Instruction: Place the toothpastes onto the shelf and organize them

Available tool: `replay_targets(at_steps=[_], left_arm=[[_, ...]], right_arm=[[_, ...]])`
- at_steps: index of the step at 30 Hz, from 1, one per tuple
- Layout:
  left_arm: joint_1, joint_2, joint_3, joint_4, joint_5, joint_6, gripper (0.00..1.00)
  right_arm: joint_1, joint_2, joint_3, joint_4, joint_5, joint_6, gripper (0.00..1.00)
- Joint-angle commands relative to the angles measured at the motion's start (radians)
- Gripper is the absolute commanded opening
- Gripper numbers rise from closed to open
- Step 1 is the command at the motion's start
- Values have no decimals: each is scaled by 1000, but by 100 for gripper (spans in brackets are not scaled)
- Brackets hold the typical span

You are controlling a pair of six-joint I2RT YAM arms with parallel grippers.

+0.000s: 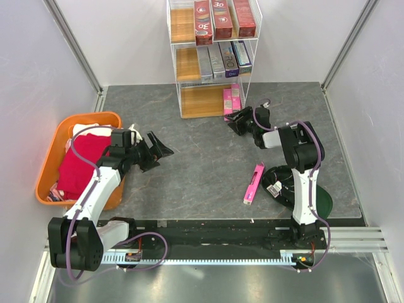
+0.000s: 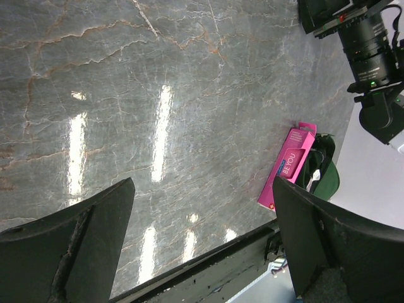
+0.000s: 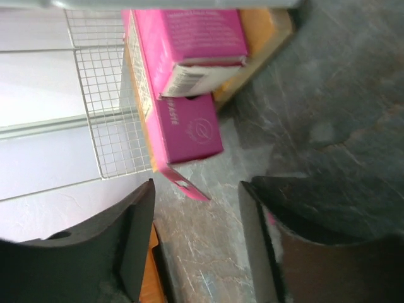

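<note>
Right hand (image 1: 235, 121) — unclenched — beside shelf (image 1: 199, 101)

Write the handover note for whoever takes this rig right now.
Left hand: open, empty, over the table.
Right hand: open, empty, by the shelf bottom tier, facing the two pink boxes there.
Done: three red boxes on top tier, silver and dark boxes on middle.
Left: one loose pink box on the table near the right arm; shelve it beside the other two.
</note>
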Motion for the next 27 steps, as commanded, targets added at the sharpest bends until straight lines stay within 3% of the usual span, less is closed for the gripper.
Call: replay_targets(at_steps=[1, 5, 13, 22, 27], left_arm=[[3, -6, -7, 47, 20, 11, 97], [3, 0, -6, 49, 22, 13, 96], [3, 8, -15, 49, 17, 16, 96], [-20, 28, -7, 61, 28, 42, 98], [-121, 62, 28, 69, -15, 45, 98]], right_arm=[[-2, -39, -23, 14, -1, 0, 54], [-5, -1, 41, 19, -4, 8, 43], [-10, 63, 154, -4, 1, 19, 38], [-10, -59, 27, -30, -68, -56, 50], [-10, -217, -120, -102, -96, -159, 62]])
